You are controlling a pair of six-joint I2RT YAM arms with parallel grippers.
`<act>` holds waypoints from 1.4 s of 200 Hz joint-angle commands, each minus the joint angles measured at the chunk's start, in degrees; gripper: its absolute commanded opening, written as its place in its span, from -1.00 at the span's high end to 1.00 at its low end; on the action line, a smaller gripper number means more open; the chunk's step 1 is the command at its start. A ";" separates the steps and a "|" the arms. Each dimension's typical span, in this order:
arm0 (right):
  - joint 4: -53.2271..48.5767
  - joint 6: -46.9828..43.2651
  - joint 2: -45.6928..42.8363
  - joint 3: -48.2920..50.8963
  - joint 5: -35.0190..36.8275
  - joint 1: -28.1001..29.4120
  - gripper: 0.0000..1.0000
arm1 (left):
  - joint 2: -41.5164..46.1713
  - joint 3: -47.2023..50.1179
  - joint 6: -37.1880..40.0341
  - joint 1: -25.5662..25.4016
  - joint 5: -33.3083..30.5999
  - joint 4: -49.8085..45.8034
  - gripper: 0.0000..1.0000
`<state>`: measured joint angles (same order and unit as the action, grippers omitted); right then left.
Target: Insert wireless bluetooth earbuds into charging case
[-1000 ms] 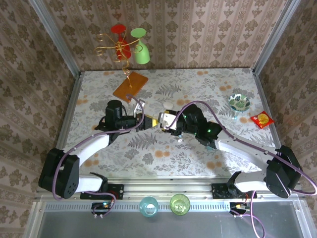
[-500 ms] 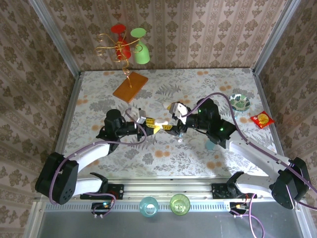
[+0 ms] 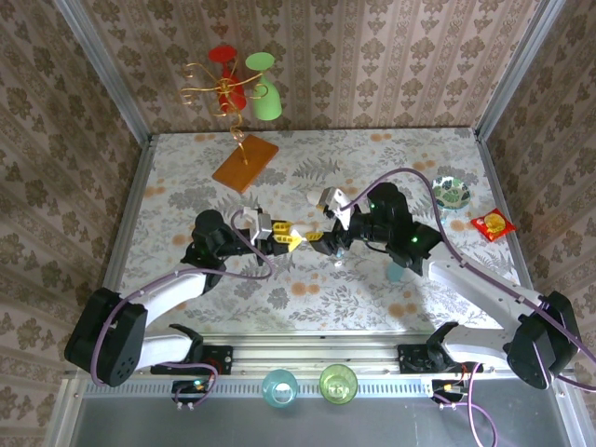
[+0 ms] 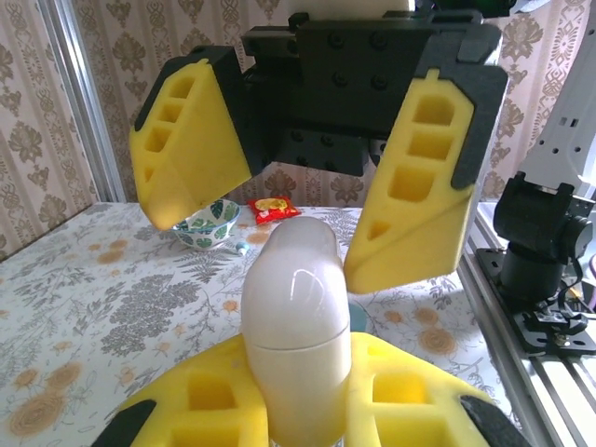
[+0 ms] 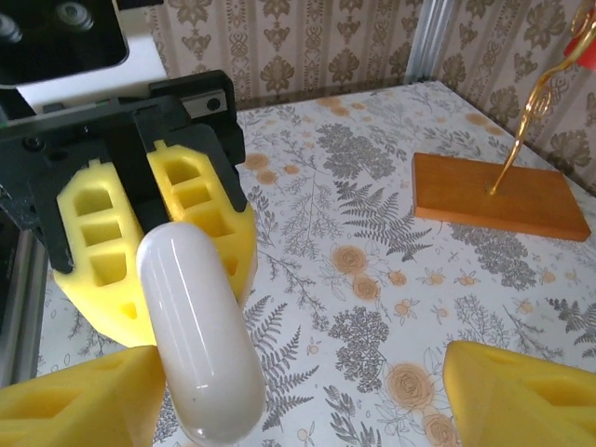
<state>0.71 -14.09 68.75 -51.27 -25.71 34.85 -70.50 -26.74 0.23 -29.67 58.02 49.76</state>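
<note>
Two grippers meet nose to nose above mid-table. Left gripper is clamped tight on the charging case — a white glossy pebble standing upright between its yellow foam pads, lower half sunk in the grip, rounded top sticking out toward the other arm. Case lid is closed, with a seam line visible around the body; contents can't be seen. Right gripper has its jaws spread wide and holds nothing. Its two yellow pads sit either side of the case top, and the left wrist view shows a gap only on the left side. In the right wrist view the case overlaps one of that gripper's fingers at lower left, so I can't tell about contact there; the other finger is well clear. From the top camera both arms reach in from the near edge and bend toward centre, purple cables looping over each. Table has a floral-print cover. Far side: wooden base carrying a gold wire stand, with a red cup and green cup on it. Far right: patterned bowl, red snack packet just beside it. Small pale blue item lies on the table against the right forearm — too small to identify. Bluish glass and green glass sit at the near rail between the arm bases.
</note>
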 commanded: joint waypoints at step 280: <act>-16.40 61.16 3.76 10.52 22.98 -4.65 0.01 | 6.12 14.07 24.86 -7.59 -24.36 2.40 1.00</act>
<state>-13.63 39.07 70.74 -42.72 -6.57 29.56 -65.34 -13.67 22.09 -36.80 35.03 52.45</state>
